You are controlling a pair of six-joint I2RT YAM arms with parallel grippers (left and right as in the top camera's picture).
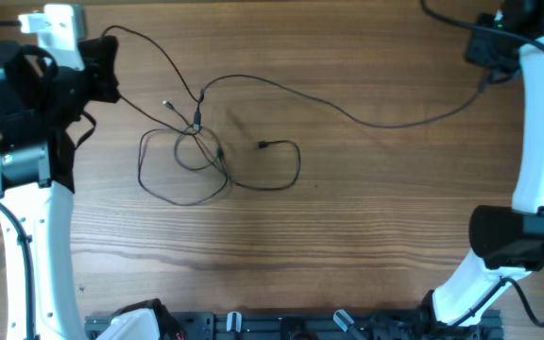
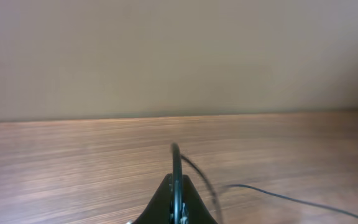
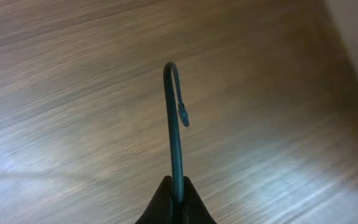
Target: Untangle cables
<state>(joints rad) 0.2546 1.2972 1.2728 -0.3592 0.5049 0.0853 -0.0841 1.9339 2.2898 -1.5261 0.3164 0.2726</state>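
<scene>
Left of the tangle point(image 1: 196, 142), left gripper point(image 2: 176, 190) clamps a cable point(image 2: 176, 157) tight; right of it, right gripper point(image 3: 176, 191) pinches another cable point(image 3: 170, 106).

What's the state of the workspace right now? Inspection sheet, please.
Surface: brown wood-grain table, no marks seen.
Job's things: thin black cables, knotted in loops left of centre; two strands lead to the left arm, one to the right.
Clutter: nothing seen.
Grippers: left gripper shut on one cable; right gripper shut on a hooked cable end with its plug.
Cables: thicker black arm wiring runs along both white arms.
Surroundings: plain beige wall behind the table; dark rail at the near edge.
</scene>
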